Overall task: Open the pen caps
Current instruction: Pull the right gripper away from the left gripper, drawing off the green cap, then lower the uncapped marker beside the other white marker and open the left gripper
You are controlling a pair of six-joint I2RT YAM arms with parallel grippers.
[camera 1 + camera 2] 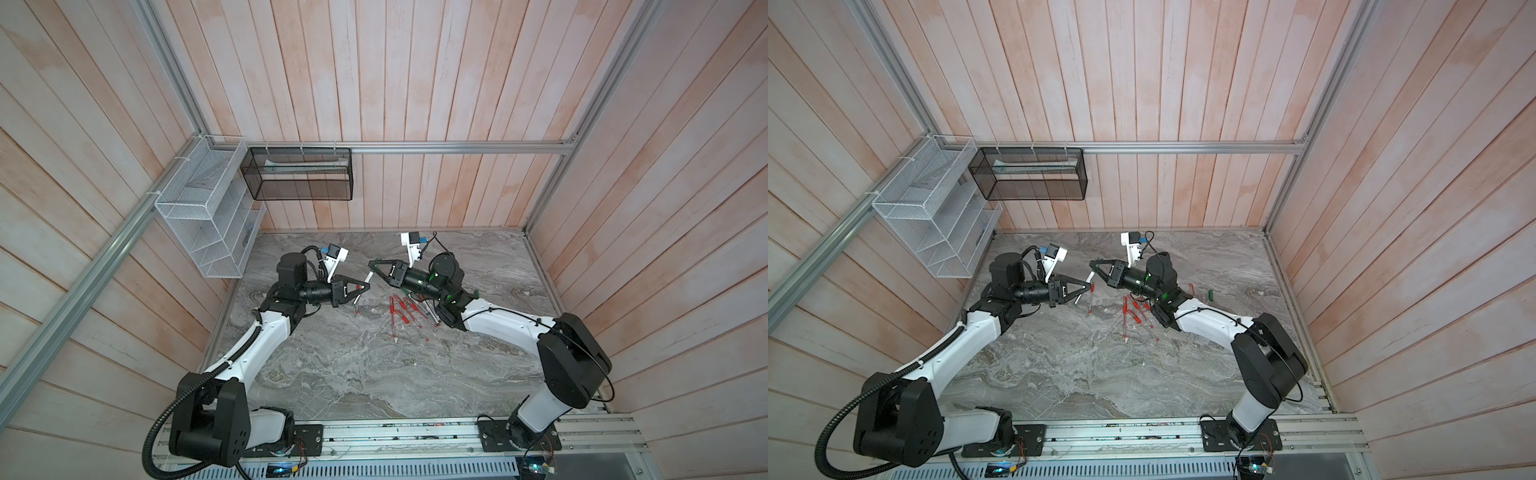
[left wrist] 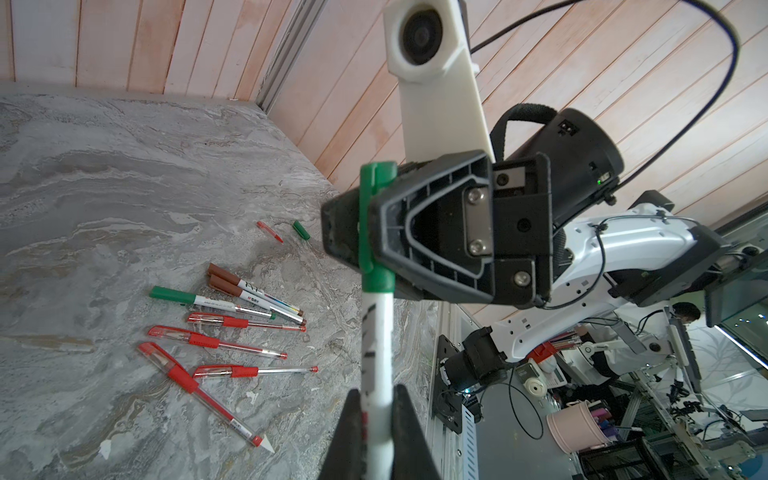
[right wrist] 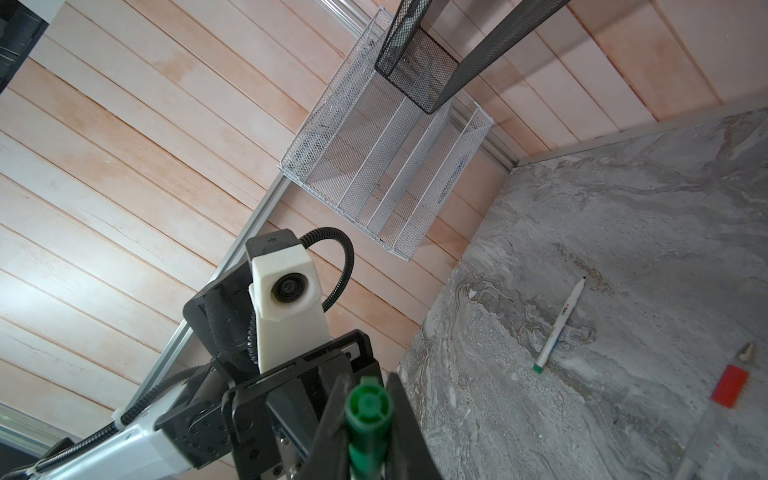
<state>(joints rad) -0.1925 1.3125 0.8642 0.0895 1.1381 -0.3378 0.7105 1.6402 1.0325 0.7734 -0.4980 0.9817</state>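
Left pincer (image 2: 376, 405) clamped on the barrel of the white pen (image 2: 376, 353). Right pincer (image 2: 359, 226) clamped on its green cap (image 2: 377, 282). The pen is held in the air between both arms, above the far-middle of the surface (image 1: 374, 374), and is tiny in both top views. Cap looks seated on the barrel, not off yet. Capped pens (image 2: 224, 332) in red, green and brown lie mid-surface by the right arm. Loose green cap (image 2: 301, 230) and loose red cap (image 2: 269, 231) lie just beyond them, toward the right edge.

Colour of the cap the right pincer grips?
Green cap, on the white pen; left wrist view shows it best.
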